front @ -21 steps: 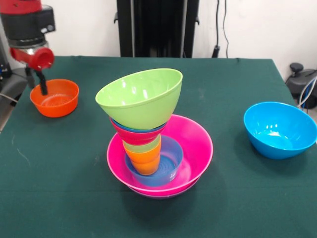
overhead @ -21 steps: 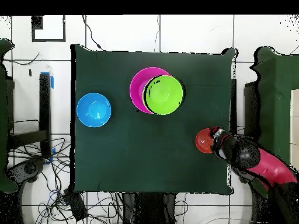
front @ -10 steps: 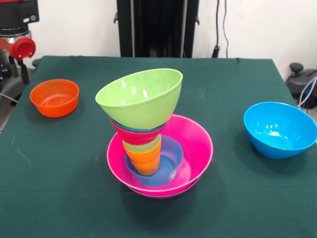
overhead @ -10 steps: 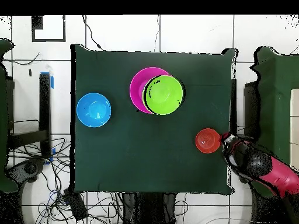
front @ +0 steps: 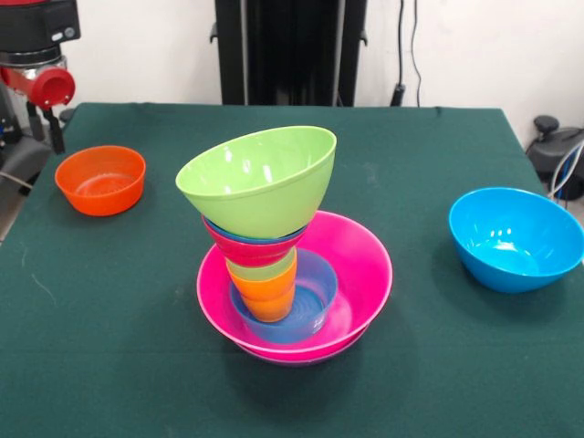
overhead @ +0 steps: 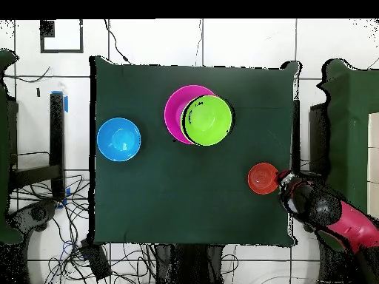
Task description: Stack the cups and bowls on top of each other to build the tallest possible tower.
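Tower [front: 274, 246] stands near table centre: wide pink bowl [front: 360, 265] as base, with a sliver of purple rim showing under it at the front edge; inside it a light-blue small bowl [front: 315, 297]; in that, an orange cup [front: 266, 297] with a light green cup [front: 265, 269] on top; above these a red small bowl [front: 251, 251] with a dark-blue rim just visible in it; on top, the lime green bowl [front: 260, 182], sitting tilted, mouth leaning toward the left in the front view. From overhead the lime green bowl [overhead: 207, 120] is offset from the pink bowl [overhead: 176, 111], overhanging one side of it. Two pieces not yet stacked: small orange bowl [front: 100, 180], upright and empty near one table edge, and large sky-blue bowl [front: 516, 239], upright and empty, well apart on the opposite side. Gripper [front: 47, 128] hangs at the table edge just beside the orange bowl, above the cloth and not touching it; one dark finger visible, nothing seen held, and the jaws stand open, but cannot tell how wide. Judgement: most of the stack is built, two bowls remain. The tilted top bowl looks like a poor seat for further pieces; adding the wide sky-blue bowl on top seems likely to risk toppling.
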Action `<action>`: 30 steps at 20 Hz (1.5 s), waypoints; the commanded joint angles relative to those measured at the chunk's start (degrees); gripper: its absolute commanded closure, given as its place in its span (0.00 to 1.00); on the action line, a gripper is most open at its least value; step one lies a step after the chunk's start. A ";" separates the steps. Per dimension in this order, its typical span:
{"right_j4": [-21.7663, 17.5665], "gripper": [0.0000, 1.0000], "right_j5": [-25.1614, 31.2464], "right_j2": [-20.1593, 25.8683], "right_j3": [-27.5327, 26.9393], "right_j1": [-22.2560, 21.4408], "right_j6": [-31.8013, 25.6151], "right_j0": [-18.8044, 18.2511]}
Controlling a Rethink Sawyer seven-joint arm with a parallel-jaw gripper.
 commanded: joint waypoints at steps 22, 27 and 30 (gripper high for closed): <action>0.78 0.00 -4.30 4.87 1.86 9.86 3.03 2.46; 0.37 0.00 -4.18 4.93 1.21 10.32 2.44 2.28; 0.33 0.00 -4.14 5.00 1.11 10.44 2.32 2.18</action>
